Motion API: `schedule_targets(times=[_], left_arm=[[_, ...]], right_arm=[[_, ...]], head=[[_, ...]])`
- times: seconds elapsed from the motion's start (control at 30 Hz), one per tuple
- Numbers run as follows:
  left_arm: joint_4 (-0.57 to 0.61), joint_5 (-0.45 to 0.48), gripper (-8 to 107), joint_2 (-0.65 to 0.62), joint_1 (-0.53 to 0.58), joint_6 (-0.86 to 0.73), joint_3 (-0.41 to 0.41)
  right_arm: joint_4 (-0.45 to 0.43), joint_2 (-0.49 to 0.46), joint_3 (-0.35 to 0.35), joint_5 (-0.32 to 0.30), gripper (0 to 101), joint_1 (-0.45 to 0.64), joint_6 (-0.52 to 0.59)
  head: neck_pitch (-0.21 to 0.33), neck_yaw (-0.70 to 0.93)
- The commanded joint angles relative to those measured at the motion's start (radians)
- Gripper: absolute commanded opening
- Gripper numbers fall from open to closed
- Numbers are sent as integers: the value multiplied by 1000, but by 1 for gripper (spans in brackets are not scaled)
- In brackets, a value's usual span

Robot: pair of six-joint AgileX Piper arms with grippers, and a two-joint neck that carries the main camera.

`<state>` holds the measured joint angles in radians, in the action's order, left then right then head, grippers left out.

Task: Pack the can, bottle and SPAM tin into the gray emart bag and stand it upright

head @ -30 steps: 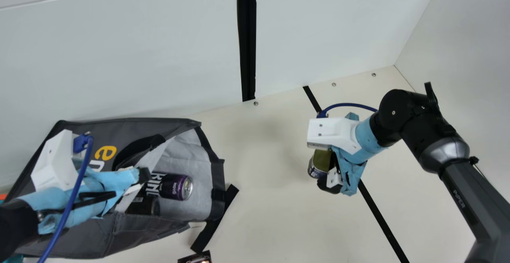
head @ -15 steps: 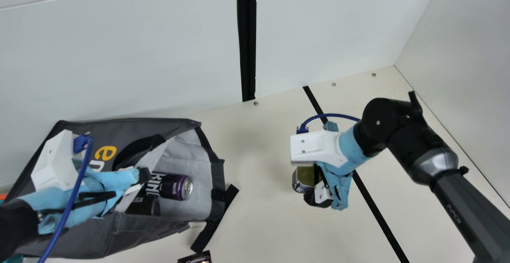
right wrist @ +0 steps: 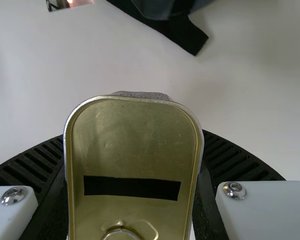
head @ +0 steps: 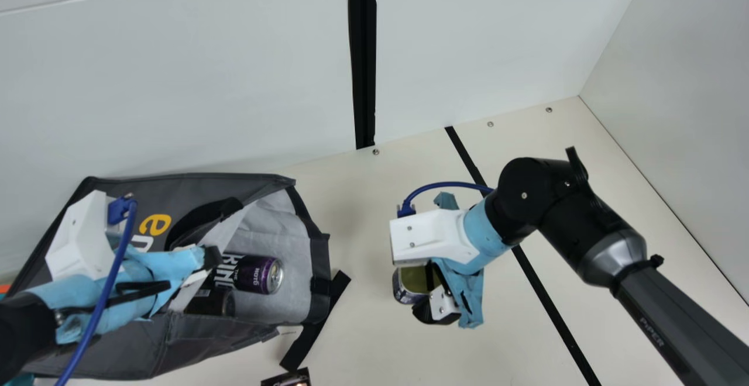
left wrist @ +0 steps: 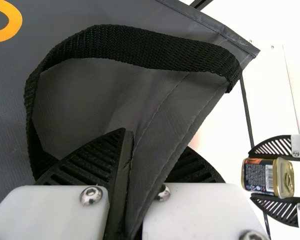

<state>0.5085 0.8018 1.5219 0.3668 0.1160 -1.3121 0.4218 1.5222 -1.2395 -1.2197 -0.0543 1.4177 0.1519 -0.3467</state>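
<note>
In the main view my left gripper (head: 208,258) holds the rim of the gray emart bag (head: 131,199), which lies on its side, mouth toward the middle. The left wrist view shows the bag's gray fabric (left wrist: 165,120) pinched by my left gripper (left wrist: 135,185). Inside the mouth lie the purple can (head: 258,275) and a dark bottle (head: 213,302), side by side. My right gripper (head: 430,295), right of the bag, is shut on the SPAM tin (head: 409,283); in the right wrist view the tin's gold end (right wrist: 135,145) stands between the fingers of my right gripper (right wrist: 134,170).
A black strap (head: 316,321) extends from the bag onto the table (head: 363,339). A small dark item (head: 288,378) lies at the main view's bottom edge. A black line (head: 550,298) crosses the table under my right arm. White walls stand behind and to the right.
My right gripper has carried the SPAM tin leftward and toward the near edge, closer to the bag's mouth. The left arm and the bag have kept still.
</note>
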Motion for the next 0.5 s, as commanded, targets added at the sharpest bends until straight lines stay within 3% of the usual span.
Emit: schedule_targets(times=[0.0,0.47], left_arm=[[0,0,-8,0,0,0,0],[0,0,-8,0,0,0,0]], right_arm=[[15,-1,-2,0,0,-11,2],[144,11,-3,0,0,-65,26]], head=[[23,-2],[23,-2]])
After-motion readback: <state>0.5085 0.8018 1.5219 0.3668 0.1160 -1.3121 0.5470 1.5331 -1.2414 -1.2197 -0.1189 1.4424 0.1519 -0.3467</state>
